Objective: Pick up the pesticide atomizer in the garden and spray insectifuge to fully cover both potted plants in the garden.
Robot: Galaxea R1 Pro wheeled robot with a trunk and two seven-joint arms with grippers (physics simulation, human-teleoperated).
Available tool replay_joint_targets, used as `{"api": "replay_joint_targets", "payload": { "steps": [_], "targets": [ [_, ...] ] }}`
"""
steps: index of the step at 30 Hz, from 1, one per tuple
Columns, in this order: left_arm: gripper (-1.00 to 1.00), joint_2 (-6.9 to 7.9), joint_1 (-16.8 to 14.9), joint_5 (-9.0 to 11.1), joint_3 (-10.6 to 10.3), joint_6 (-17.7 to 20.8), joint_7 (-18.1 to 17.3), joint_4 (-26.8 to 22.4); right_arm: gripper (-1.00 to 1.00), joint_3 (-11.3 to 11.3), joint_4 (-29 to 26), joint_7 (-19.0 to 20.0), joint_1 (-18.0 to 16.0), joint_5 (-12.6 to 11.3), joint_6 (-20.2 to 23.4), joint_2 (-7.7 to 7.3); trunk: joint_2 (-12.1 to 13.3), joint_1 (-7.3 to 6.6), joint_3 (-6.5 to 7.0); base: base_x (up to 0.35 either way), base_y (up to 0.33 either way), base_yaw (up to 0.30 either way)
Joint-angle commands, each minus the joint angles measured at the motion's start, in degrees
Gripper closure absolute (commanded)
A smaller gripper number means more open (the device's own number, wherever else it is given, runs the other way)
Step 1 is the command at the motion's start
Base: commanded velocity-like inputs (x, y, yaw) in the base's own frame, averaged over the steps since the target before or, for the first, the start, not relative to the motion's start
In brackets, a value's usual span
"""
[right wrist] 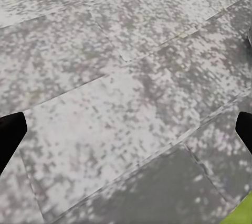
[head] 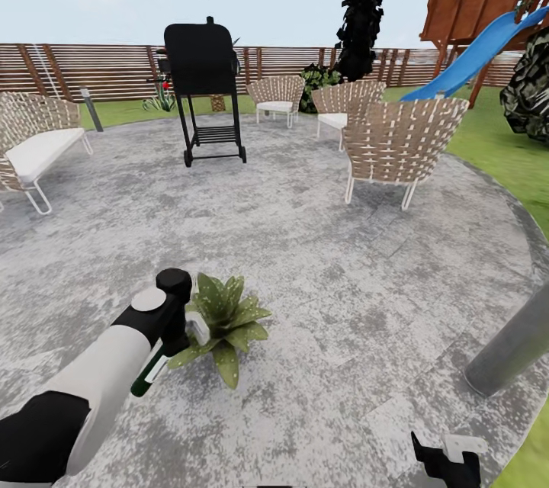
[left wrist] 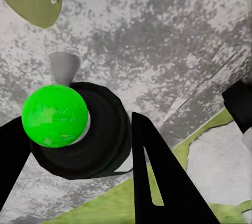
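The left claw point(left wrist: 79, 150) is closed on the atomizer point(left wrist: 79, 132): in its wrist view the two black fingers point(left wrist: 157, 182) sit either side of the dark round body, with a bright green ball at the bottle's near end. From the head view the bottle point(head: 149, 370) hangs below the left wrist, dark green with a white band, tilted, and touching or just short of the outer leaves of the plant point(head: 226, 318). That plant sits just beyond the claw, on the grey patio point(head: 320, 229).

The right claw point(right wrist: 126, 135) is spread wide and holds nothing; its fingertips show at the two edges of its wrist view, with bare stone beneath.

So I'd say the pick-up is done and the spraying of this first plant is in hand. Which way the nozzle points I cannot tell. The next move calls for aiming it at the rosette and sweeping over all the leaves. A second speckled plant is not among the chairs point(head: 396, 145) and grill point(head: 202, 84) ahead, so it must be found afterwards.
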Motion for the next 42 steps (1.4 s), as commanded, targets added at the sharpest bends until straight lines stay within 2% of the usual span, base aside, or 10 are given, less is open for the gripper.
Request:
{"api": "replay_joint_targets", "payload": {
  "steps": [1,6,9,31,42],
  "targets": [
    [1.0,-0.13,0.01,-0.28,-0.25,0.61,-0.52,-0.28,-1.0,-0.48,0.06,0.3,-0.03,0.22,-0.2,0.03,-0.02,-0.01,-0.05,0.0,0.0,0.0],
    [1.0,-3.36,-0.09,-0.31,-0.14,1.52,-0.52,-1.17,-1.0,-0.48,0.09,0.3,-0.03,0.22,-0.2,0.06,-0.02,-0.01,-0.05,0.0,0.0,0.0],
    [1.0,-4.17,-0.12,-0.37,-0.05,2.0,-0.52,-1.35,-1.0,-0.48,0.07,0.3,-0.03,0.22,-0.2,0.06,-0.02,-0.01,-0.05,0.0,0.0,0.0],
    [1.0,-3.96,-0.13,-0.44,-0.05,2.17,-0.52,-1.41,-1.0,-0.48,0.01,0.3,-0.03,0.22,-0.2,-0.02,-0.02,-0.01,-0.05,0.048,-0.043,0.038],
    [1.0,-3.8,-0.13,-0.66,-0.04,2.17,-0.52,-1.41,-1.0,-0.48,-0.04,0.3,-0.03,0.22,-0.2,0.06,-0.02,-0.01,-0.05,-0.217,-0.116,0.038]
  ]
}}
